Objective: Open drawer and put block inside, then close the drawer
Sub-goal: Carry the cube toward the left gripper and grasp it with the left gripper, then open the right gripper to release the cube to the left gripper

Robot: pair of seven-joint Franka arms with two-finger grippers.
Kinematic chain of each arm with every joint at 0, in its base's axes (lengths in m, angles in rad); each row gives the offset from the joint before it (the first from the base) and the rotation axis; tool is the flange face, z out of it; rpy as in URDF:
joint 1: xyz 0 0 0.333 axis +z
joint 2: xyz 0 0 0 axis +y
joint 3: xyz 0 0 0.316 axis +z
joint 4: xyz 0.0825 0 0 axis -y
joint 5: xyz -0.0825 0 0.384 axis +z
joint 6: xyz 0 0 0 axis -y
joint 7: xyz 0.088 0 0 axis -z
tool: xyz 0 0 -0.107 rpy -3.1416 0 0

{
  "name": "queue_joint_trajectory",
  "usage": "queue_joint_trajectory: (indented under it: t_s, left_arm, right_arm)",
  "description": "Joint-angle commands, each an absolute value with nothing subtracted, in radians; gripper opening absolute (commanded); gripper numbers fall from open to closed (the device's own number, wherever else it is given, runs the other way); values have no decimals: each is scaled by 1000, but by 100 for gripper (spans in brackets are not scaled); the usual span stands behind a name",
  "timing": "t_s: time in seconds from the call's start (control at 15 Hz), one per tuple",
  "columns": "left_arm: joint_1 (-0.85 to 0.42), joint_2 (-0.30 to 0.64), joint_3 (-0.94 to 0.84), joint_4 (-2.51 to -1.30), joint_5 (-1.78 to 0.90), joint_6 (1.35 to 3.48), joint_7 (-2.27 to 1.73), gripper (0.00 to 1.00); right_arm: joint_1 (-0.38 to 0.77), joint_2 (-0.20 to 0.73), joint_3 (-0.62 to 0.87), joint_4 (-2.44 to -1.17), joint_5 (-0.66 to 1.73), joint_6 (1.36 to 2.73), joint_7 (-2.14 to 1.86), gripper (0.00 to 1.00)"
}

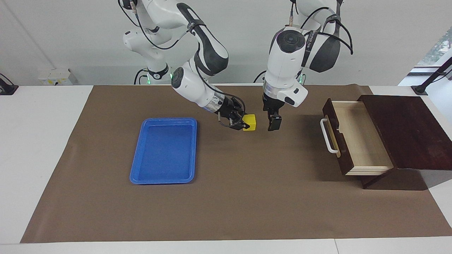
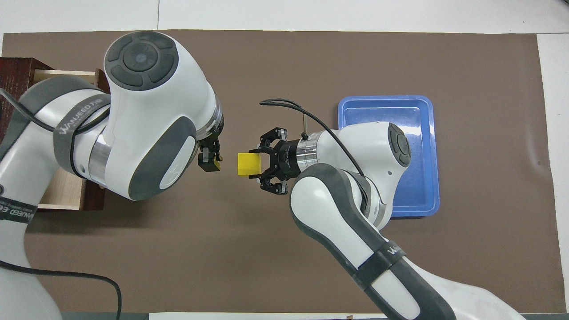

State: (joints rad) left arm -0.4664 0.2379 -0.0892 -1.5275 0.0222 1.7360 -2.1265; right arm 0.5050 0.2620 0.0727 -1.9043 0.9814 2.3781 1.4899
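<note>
The yellow block (image 1: 249, 122) is held between the fingers of my right gripper (image 1: 243, 124), which reaches in sideways over the middle of the brown mat; the block also shows in the overhead view (image 2: 248, 164), with the right gripper (image 2: 258, 164) around it. My left gripper (image 1: 274, 123) hangs pointing down just beside the block on the drawer's side, a small gap away, and shows in the overhead view (image 2: 209, 161). The drawer (image 1: 360, 137) of the dark brown box (image 1: 406, 130) stands pulled open at the left arm's end, its white handle (image 1: 326, 135) facing the block and its pale inside empty.
A flat blue tray (image 1: 164, 151) lies empty on the mat toward the right arm's end; my right arm covers part of it in the overhead view (image 2: 386, 111). My left arm hides most of the drawer (image 2: 58, 195) from above.
</note>
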Motion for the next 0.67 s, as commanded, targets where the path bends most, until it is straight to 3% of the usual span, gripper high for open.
queue_joint_trajectory:
  t_s: [0.0,0.27,0.6]
  left_arm:
    - [-517,215,-77,-1597,78,1762,-2198,100]
    - [-549,196,-78,-1640,81,1789,-2238,100]
    - [-555,178,-78,-1689,81,1833,-2238,100]
  right_arm:
    - [506,276,71,-1861,971,2378,1540,0]
    - [502,299,71,-1784,960,2344,1581,0]
    - [503,301,71,-1782,959,2345,1582,0]
